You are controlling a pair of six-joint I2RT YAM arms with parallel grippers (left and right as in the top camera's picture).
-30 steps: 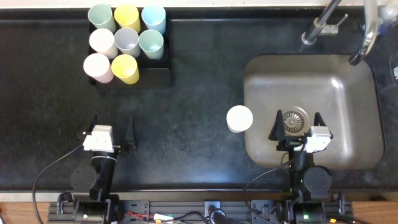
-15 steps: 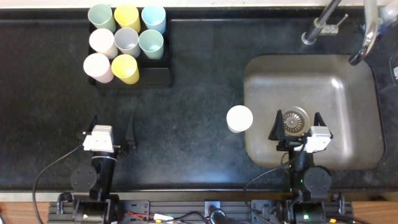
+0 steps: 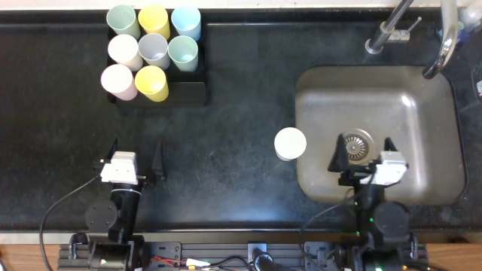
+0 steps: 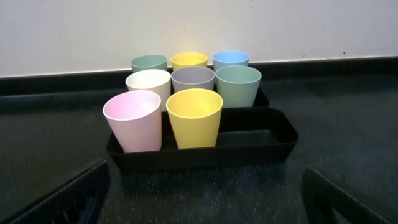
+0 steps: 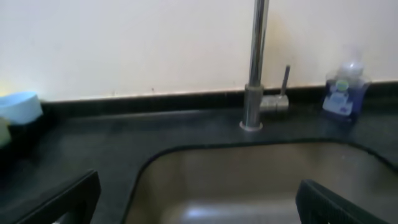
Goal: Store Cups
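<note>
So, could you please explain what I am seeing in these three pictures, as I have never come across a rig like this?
These are two small robot arms standing at a dark kitchen counter. One picture looks straight down from above: the left gripper and the right gripper, each a two-finger claw, are both open and hold nothing. The other two pictures come from cameras on the arms' wrists, so the dark shapes in their bottom corners are the fingers. The left wrist camera faces a black tray holding eight coloured cups, with one corner place free. The right wrist camera looks over the sink towards the tap. From above, a white cup stands alone on the counter beside the sink.
</note>
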